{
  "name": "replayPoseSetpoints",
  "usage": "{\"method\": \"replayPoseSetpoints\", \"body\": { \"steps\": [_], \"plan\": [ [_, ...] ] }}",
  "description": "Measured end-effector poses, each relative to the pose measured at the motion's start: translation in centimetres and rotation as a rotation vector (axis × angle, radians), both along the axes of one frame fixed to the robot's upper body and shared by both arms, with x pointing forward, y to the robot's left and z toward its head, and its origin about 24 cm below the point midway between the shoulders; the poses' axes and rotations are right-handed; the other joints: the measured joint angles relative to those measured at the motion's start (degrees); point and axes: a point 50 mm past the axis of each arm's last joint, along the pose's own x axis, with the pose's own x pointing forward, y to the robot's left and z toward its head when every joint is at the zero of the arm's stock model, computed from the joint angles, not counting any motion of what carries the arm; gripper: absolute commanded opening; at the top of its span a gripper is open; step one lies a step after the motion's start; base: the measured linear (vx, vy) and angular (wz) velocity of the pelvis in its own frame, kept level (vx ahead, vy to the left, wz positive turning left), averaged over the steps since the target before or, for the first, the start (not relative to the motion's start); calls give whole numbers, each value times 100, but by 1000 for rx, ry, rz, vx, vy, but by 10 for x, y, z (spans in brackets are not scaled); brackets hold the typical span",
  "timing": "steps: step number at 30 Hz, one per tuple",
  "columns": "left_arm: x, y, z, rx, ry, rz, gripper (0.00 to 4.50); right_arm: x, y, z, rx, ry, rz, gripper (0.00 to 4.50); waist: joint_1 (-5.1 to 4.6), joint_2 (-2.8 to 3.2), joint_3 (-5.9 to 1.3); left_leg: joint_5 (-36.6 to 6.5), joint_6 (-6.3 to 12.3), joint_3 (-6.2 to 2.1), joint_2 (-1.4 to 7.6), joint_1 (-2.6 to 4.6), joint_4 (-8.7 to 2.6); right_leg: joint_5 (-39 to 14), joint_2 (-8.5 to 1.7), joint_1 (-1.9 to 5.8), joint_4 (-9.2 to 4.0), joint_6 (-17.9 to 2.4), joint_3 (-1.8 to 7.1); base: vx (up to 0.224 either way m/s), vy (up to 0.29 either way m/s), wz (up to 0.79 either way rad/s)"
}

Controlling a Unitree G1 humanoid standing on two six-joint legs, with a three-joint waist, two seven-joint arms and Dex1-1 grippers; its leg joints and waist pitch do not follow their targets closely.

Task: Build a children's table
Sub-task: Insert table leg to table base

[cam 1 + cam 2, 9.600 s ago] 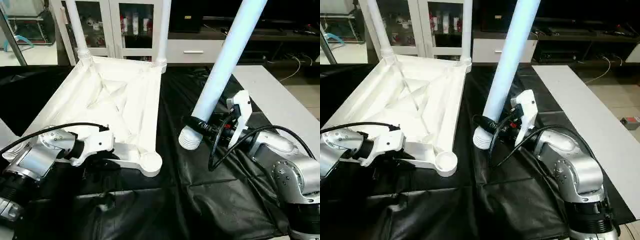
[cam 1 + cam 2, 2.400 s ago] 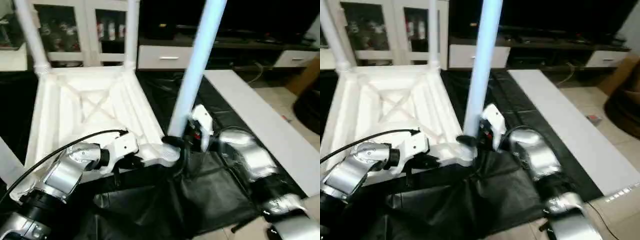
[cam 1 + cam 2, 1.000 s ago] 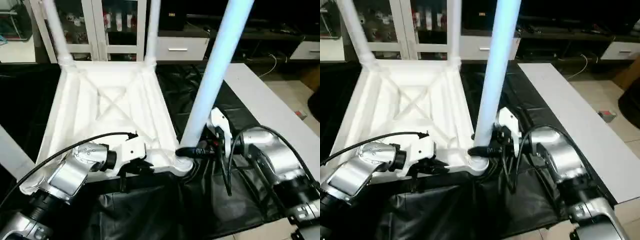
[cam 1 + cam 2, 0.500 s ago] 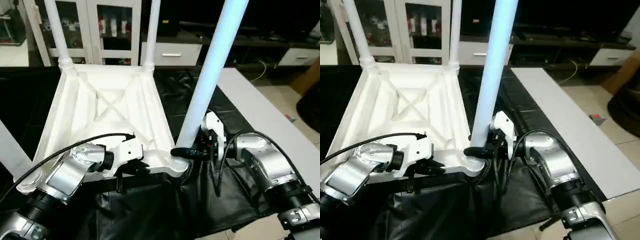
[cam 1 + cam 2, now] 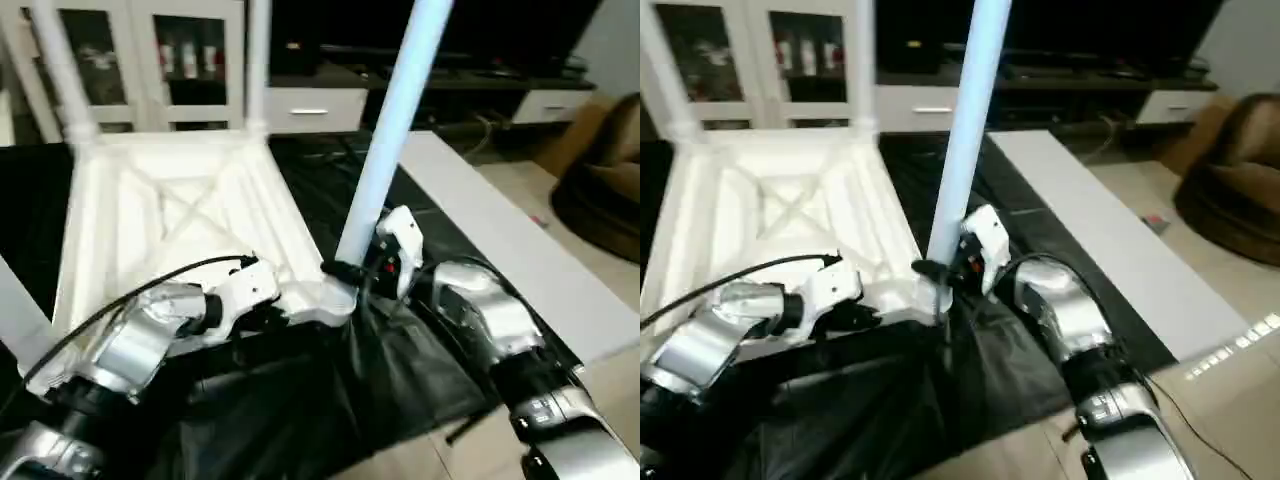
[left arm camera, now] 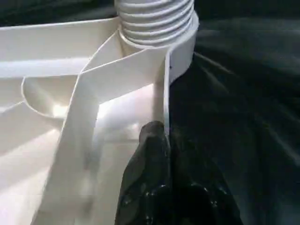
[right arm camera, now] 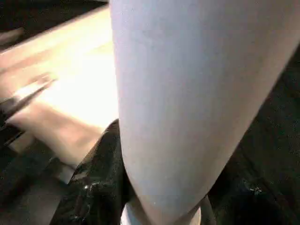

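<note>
Table top (image 5: 170, 215) lies underside-up on the black sheet (image 5: 400, 390), filling centre-left of the head view, with two legs (image 5: 258, 60) standing in its far corner sockets at the upper left. Right gripper (image 5: 345, 272) is clamped around the base of a third leg (image 5: 390, 130), which rises tilted to the top centre with its ribbed end seated in the near corner socket (image 6: 180, 42). Left gripper (image 6: 157, 140) is pinched closed on the top's near rim (image 6: 165, 98), just beside that socket.
</note>
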Motion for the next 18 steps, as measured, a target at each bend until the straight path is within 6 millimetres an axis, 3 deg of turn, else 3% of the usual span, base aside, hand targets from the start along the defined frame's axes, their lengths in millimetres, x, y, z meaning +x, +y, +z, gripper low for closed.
{"method": "replayPoseSetpoints", "body": {
  "steps": [3,7,9,10,11,12,13,14,15,16,17,18],
  "plan": [
    [3,-21,-3,-18,-1,89,0,9,2,0,-22,-11,-111,184,-97,59,33,-1,2,-32,-2,-5,-2,-1,-28,23,-104,-2,-79,-44,53,-15],
    [11,-47,-6,-39,-20,229,0,20,6,1,-54,-28,-262,184,-108,101,73,-3,5,-33,-9,-4,-4,-1,-70,28,-174,-1,-149,0,0,0],
    [15,-58,-6,-60,-25,291,0,25,4,3,-56,-26,-327,184,-120,153,106,-6,10,-54,4,2,-9,-2,-104,84,-265,0,-272,0,0,0],
    [16,-65,-6,-69,-32,317,0,27,5,4,-63,-26,-356,184,-138,204,144,-6,11,-67,5,-3,-39,-4,-107,128,-323,-2,-311,0,0,0],
    [17,-67,-5,-74,-34,326,0,28,5,5,-61,-28,-370,184,-136,212,156,-6,11,-65,3,-14,-61,-14,-114,148,-313,-18,-317,-66,22,-3],
    [17,-71,-4,-78,-35,344,0,30,6,6,-50,-27,-394,184,-108,188,188,-6,11,-21,0,-18,-100,-66,-120,113,-226,-100,-291,-66,22,-3],
    [17,-72,-4,-75,-35,355,0,30,6,5,-44,-23,-410,184,-106,117,199,-7,11,36,-4,42,-117,-82,-128,54,-190,-117,-238,0,0,0],
    [17,-73,-3,-75,-35,356,0,31,6,5,-39,-19,-417,184,-97,90,210,-7,11,50,-2,60,-127,-84,-129,21,-174,-113,-244,30,-79,8],
    [17,-73,-3,-77,-37,357,0,32,7,7,-39,-21,-417,184,-103,86,221,-95,6,38,-3,62,-71,-86,-152,28,-200,-104,-314,81,-47,-15],
    [17,-72,-2,-77,-34,362,0,32,10,8,-39,-25,-413,184,-75,159,233,-207,8,-61,15,30,-33,-87,-231,102,-296,-85,-581,47,-1,-27],
    [17,-72,-2,-76,-31,365,0,32,11,8,-36,-28,-415,184,-80,244,248,-205,6,-173,59,-9,-36,-138,-240,202,-374,-4,-740,124,60,-32],
    [17,-72,-2,-74,-30,364,0,32,11,8,-35,-27,-417,184,-62,296,295,-201,-1,-180,87,-18,-56,-362,-237,223,-137,3,-730,73,28,-9]
  ]
}}
